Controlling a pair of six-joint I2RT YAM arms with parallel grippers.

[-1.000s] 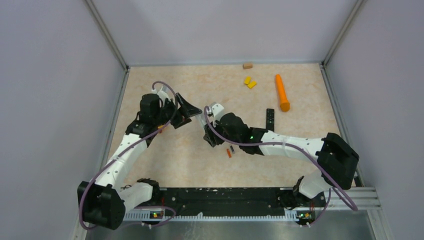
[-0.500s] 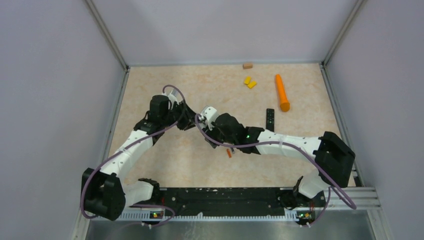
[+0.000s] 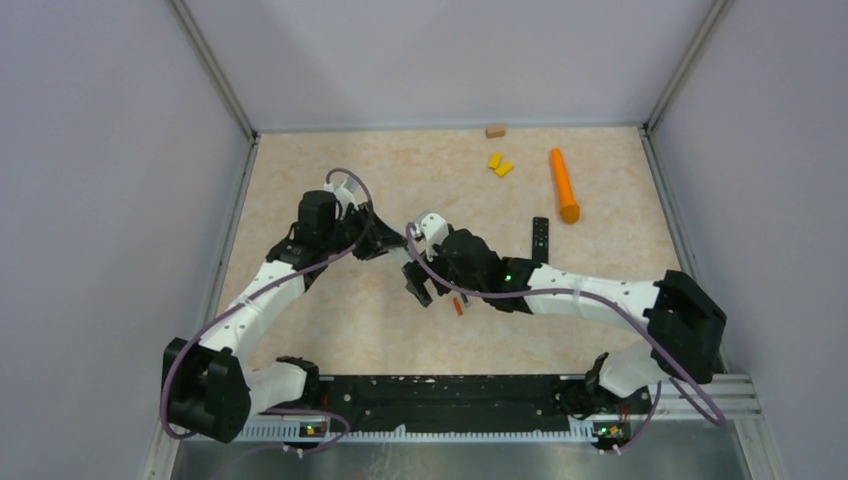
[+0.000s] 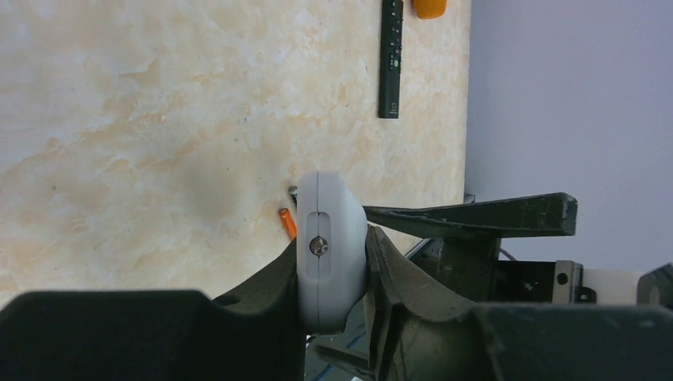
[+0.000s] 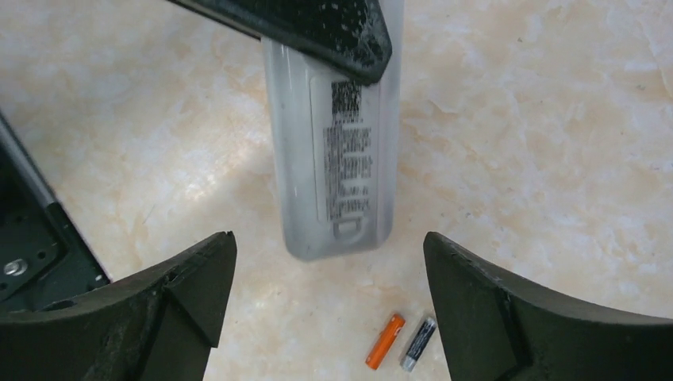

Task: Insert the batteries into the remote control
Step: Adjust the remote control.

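Right wrist reveals the remote's [image 5: 292, 167] label [image 5: 351, 151], unseen overhead; left jaws clamp it, right jaws gape.

The remote [image 5: 333, 175] was blurred, its far end hidden under a left finger [image 5: 317, 24]. The cylinder [image 4: 429, 6] was cut by the top edge. From above, the right arm [image 3: 560, 285] partly covered the batteries [image 3: 458, 307]

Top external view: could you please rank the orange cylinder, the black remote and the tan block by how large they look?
1. Orange cylinder
2. Black remote, shorter and thinner
3. Tan block, clearly smallest
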